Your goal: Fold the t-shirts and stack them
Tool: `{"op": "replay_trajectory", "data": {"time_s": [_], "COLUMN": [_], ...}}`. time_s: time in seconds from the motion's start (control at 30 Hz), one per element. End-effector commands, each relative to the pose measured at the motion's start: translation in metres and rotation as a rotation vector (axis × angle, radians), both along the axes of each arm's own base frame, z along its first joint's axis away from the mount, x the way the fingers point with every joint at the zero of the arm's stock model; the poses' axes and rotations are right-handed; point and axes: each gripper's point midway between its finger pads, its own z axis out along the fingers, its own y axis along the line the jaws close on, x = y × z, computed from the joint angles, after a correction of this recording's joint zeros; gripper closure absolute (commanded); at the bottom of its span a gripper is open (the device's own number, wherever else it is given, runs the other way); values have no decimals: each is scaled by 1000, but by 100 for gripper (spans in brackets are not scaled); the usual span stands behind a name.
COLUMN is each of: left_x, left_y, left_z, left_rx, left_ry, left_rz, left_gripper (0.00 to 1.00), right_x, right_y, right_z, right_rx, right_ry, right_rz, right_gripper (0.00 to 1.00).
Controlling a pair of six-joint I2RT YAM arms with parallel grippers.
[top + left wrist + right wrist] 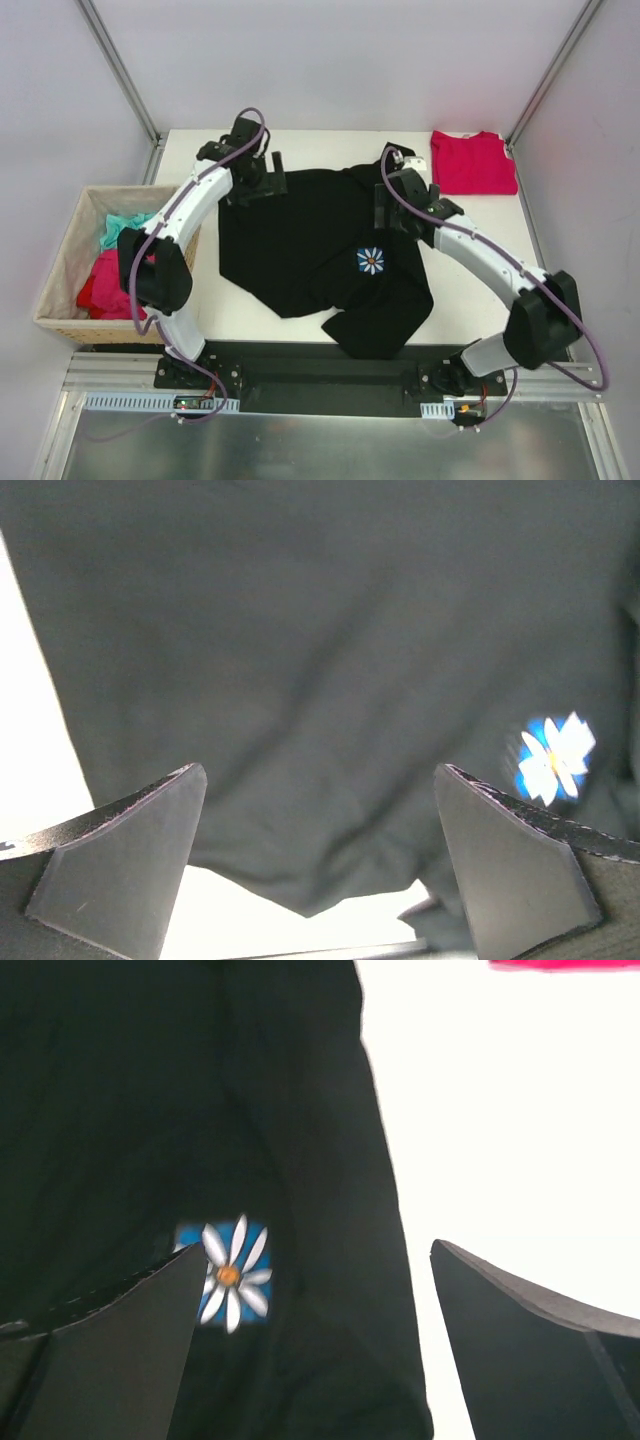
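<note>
Overhead, left claw and right claw hang spread above the black t-shirt, basket leftward.

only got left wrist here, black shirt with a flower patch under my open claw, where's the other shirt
Observer: The red t-shirt lies flat, apparently folded, at the far right corner of the table, apart from the black t-shirt.
Operator: what's the right claw doing
Observer: The right claw is open over the black t-shirt's right edge, one finger above cloth, the other above bare table.
Operator: anything beside the table
Observer: A woven basket stands by the table's left edge, holding bunched clothes.
</note>
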Motion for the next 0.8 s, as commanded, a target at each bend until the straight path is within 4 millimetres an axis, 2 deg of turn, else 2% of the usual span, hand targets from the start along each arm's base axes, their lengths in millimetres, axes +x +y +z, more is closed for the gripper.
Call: {"op": "replay_trajectory", "data": {"time_s": [0.0,0.03,0.07,0.13,0.27,0.43,0.6,0.77], "left_x": [22,21,25,21,6,-9,-31,-37], "left_y": [27,37,39,44,48,56,69,79], "left_z": [-40,-48,-60,-74,-100,-115,-132,-141], "left_rx": [37,94,124,159,182,222,282,338], "left_ry": [106,133,164,219,306,358,432,464], "left_rz": [27,39,44,47,52,52,61,89], "left_gripper": [1,1,1,1,1,2,4,5], "right_x": [32,37,38,35,25,14,-2,-8], "right_y": [6,6,8,10,14,19,27,28], "right_z": [-11,-24,-34,-58,-87,-102,-119,-135], "right_rx": [-2,-18,-23,-49,-61,-85,-97,-106], "right_ry": [44,82,114,190,273,311,365,390], "right_rz": [6,-1,-1,-2,7,30,62,64], "right_gripper": [1,1,1,3,3,3,3,3]}}
